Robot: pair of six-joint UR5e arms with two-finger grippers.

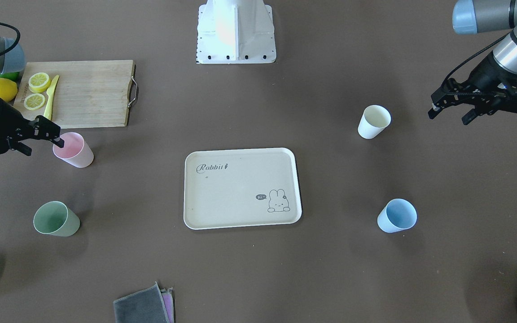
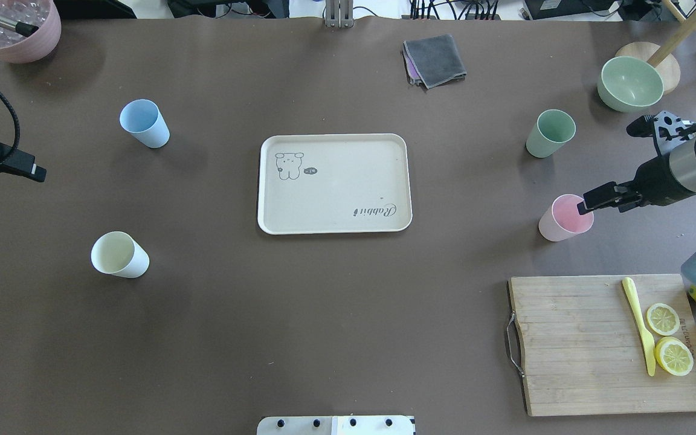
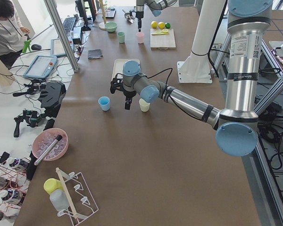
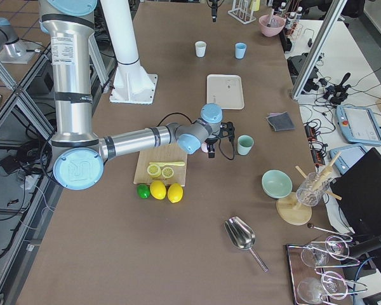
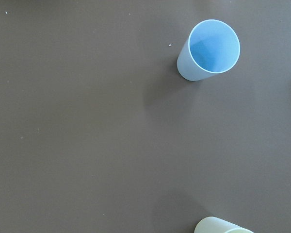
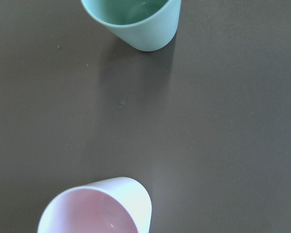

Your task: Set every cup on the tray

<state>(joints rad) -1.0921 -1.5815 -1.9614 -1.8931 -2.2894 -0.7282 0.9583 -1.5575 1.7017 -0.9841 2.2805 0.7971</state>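
Your right gripper (image 1: 43, 143) hangs with its jaws apart at the pink cup (image 1: 75, 151), one fingertip over the rim and the other outside the wall. Whether either one touches, the pictures do not settle. Your left gripper (image 1: 449, 115) hovers with its jaws likewise spread and nothing between them, out past the tray's left side, beyond the cream-white cup (image 1: 374, 122).

On the brown counter (image 1: 258, 278) the tray (image 1: 242, 188) lies bare, with no cup on it yet. All four cups stand upright and well apart from it. The pink cup is off the tray's right side, level with its robot-side edge, and the sage green cup (image 1: 56, 219) is off the same side toward its far edge. The cream-white cup is off the tray's left side toward the robot, and the light blue cup (image 1: 397, 215) is off that side toward the far edge.

Expect these cups to be light, stiff and not slippery, so they should tip or skid more readily than crush. A pinch across the wall at the rim, one finger inside and one outside, looks the surest hold, since the taper could let a grip around the body slide.

The front-facing view alone shows both jaws of each gripper. The overhead view crops the left gripper at its edge, and the wrist views show only cups, with no fingers in them.
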